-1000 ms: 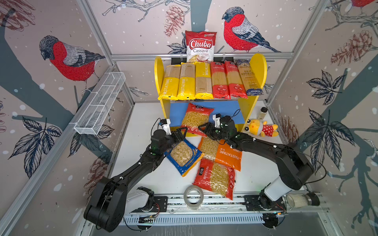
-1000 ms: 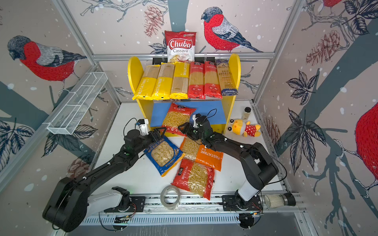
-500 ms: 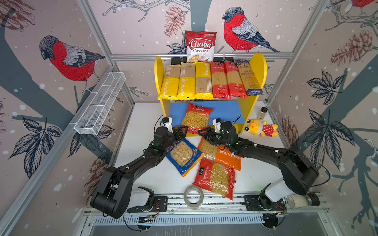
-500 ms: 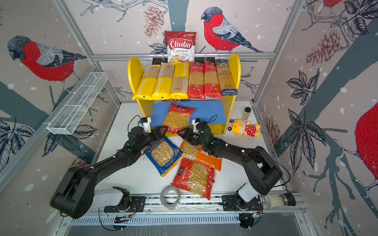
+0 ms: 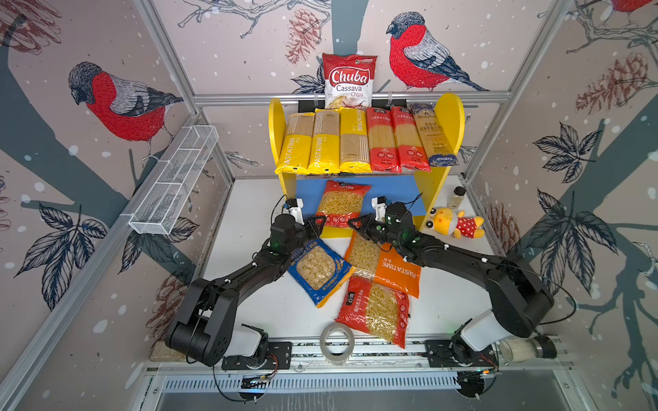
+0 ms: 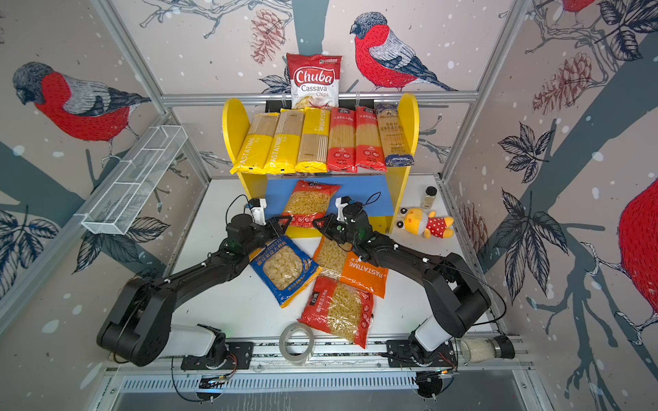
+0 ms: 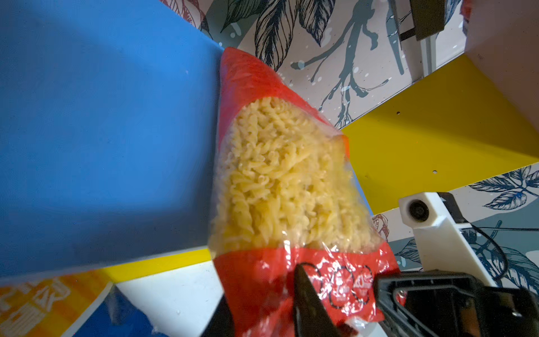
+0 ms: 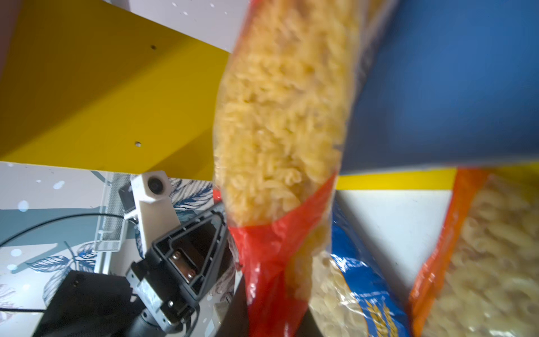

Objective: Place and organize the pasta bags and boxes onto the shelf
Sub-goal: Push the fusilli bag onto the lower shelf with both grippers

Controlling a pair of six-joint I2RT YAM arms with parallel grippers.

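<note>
**Two grippers on one bag at the mouth of the lower shelf**

The red fusilli bag (image 5: 341,203) lies on the blue lower board (image 5: 395,192) of the shelf (image 5: 452,121). Its long axis runs from the front lip straight toward the back. Its red bottom band hangs over the yellow front edge, on the robot's side.

The left gripper (image 5: 318,222) is at the band's left corner and the right gripper (image 5: 352,223) at its right corner. The two face each other across the bag's short side. In the left wrist view the left gripper's fingers (image 7: 304,294) press into the crinkled red film, nearly closed on it. In the right wrist view the bag's end narrows to a pinch in the right gripper (image 8: 274,315), which also looks clamped on it. Both arms are equally near.

The bag's body lies ahead of both grippers, deeper into the shelf. The coming move is probably a slide to the left along the shelf, with a little push deeper to seat the bag fully under the upper tier. The upper tier is full, with six long spaghetti packs (image 5: 359,142) side by side.

Three bags wait on the bench (image 5: 249,213):
- a blue bag (image 5: 318,270)
- an orange PASTATIME bag (image 5: 388,267)
- a second red bag (image 5: 374,309)
</note>
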